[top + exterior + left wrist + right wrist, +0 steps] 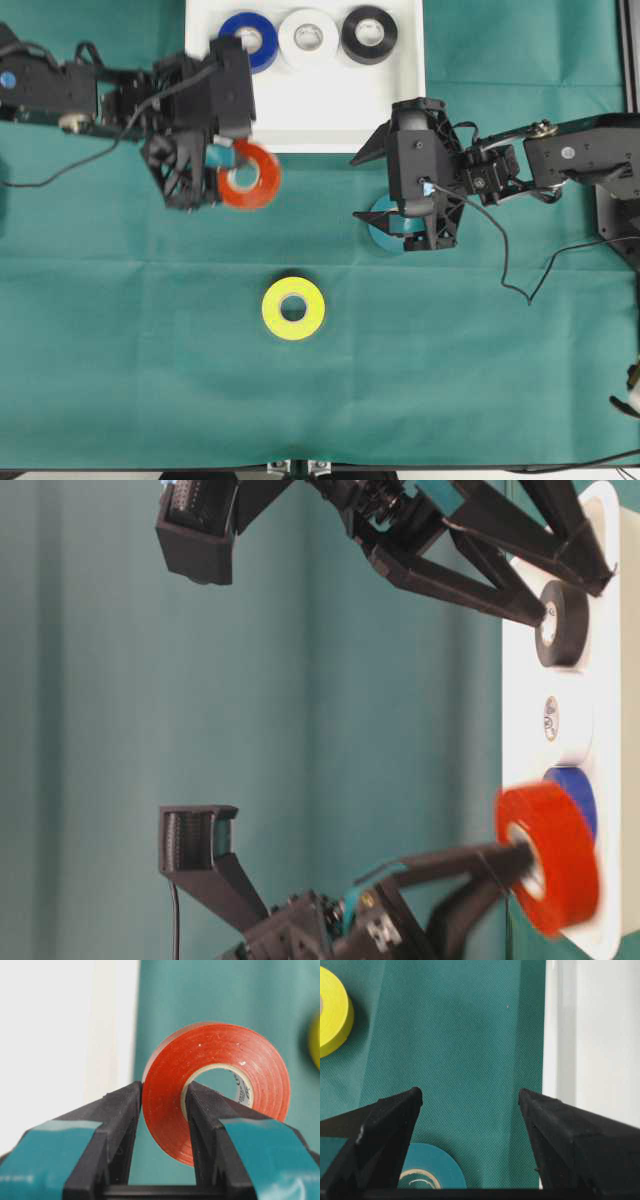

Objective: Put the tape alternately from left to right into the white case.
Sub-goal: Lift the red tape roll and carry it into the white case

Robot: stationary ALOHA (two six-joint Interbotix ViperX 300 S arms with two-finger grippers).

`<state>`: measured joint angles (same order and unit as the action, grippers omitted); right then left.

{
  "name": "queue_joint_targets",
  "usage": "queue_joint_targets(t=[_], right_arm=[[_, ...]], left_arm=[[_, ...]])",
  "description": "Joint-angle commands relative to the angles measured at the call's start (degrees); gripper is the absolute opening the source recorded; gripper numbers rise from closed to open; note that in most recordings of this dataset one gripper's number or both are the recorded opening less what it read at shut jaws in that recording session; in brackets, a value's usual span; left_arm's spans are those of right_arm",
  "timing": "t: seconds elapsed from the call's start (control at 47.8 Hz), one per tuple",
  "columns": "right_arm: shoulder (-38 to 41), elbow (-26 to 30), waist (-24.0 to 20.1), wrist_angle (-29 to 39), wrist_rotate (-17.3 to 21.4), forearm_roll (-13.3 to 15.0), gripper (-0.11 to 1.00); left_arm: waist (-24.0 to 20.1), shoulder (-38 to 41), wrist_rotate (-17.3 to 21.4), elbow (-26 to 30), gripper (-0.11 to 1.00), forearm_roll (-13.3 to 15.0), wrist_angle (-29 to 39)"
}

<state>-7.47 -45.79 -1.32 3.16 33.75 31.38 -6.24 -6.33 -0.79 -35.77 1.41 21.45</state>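
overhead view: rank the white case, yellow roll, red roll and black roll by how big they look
1. white case, by far the largest.
2. red roll and yellow roll look alike; the red one is held off the table, nearer the camera, and partly hidden, so no ranking.
3. black roll, slightly smaller.

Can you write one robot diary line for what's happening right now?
left gripper: shut on red tape | right gripper: open above teal tape | white case: blue, white, black rolls | yellow tape: on cloth

Overhead looks straight down; the table-level view skims sideways. Each wrist camera peers closely past its tool; all share the white case (300, 120).
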Motion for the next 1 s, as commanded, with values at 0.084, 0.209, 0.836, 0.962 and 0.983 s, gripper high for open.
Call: queue_joint_targets(t=[0.084,0.209,0.836,0.962,0.983], right_arm=[[-0.6,0.7,-0.2,-0.9,0.2,-0.2,0.84],[-0.6,0.7,-0.2,-1.2,0.2,-0.2,0.84],[-0.6,0.5,-0.2,-1.4,0.2,-0.2,0.84],[-0.6,0.5,-0.1,-1.4,0.1,-0.1,0.84],[-0.6,0.5,-0.2,-1.4,0.1,-0.2,0.84]], left_arm=[[-3.5,-0.1,2.8,1.9,-0.04,-0.1,-4.3],[-5.4,1.7,4.3,2.9,-0.04,-0.1,-6.9],[-10.0,14.9,10.3,11.0,-0.04,-0.1,-10.8],[-10.0,15.7,11.7,11.5,-0.04,-0.1,-10.9],[-10.0,15.8,12.0,11.5,-0.04,-0.1,-10.9]])
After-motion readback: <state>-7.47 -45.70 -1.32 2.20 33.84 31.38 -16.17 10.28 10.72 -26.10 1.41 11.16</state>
